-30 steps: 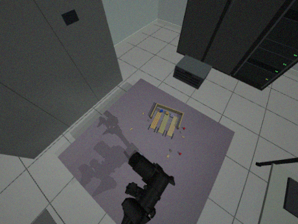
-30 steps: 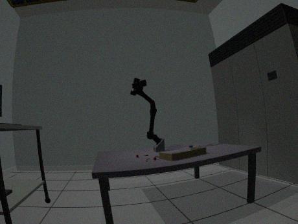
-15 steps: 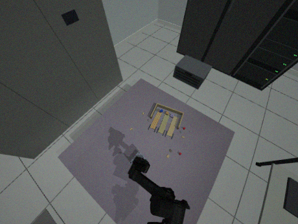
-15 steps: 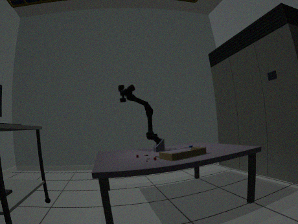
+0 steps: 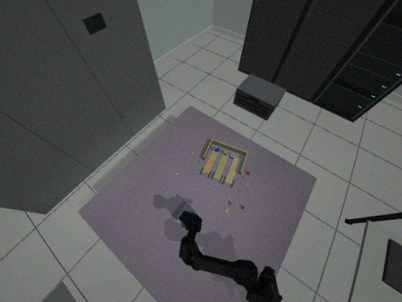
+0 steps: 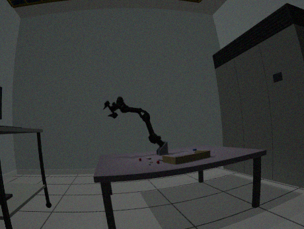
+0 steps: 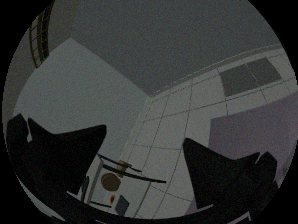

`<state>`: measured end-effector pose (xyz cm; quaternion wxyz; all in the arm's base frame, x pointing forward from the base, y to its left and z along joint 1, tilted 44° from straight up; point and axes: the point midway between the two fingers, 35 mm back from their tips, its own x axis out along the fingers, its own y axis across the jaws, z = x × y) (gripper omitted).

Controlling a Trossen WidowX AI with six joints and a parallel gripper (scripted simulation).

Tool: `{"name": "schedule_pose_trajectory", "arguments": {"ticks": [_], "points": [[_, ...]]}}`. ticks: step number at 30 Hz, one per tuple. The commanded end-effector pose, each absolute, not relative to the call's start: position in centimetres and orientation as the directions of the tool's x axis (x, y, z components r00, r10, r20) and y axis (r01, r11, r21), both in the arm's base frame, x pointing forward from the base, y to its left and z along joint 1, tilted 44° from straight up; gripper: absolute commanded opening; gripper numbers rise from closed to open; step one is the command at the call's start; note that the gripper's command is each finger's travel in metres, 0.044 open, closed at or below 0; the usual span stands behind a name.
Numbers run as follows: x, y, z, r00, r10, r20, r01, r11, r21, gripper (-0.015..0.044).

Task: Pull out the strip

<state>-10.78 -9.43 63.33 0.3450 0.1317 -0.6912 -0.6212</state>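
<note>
Grey cabinet [image 5: 259,97] on tiled floor [image 5: 325,144] [image 6: 132,212] [image 7: 170,120] — dark racks [image 5: 284,39] just beside.

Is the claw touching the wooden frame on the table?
Apart. The exterior view shows it: the claw is up in the air, background wall plainly visible between it and the low wooden frame.
</note>
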Motion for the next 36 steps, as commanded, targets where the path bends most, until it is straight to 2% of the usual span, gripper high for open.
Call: {"name": "schedule_pose_trajectory", "arguments": {"ticks": [1,9,18,27,36], "points": [[-5.9,-14.9,61.9,-0.609,-0.726,0.319,0.363,0.103,0.926,0.04],[5.4,-21.3,57.4,-0.331,-0.897,0.293,0.609,0.034,0.792,0.04],[17.2,-22.5,51.1,-0.019,-0.973,0.232,0.837,0.111,0.536,0.04],[29.2,-18.5,41.3,0.325,-0.94,0.106,0.92,0.34,0.196,0.04],[36.4,-9.7,30.2,0.609,-0.79,-0.066,0.781,0.612,-0.123,0.04]]}}
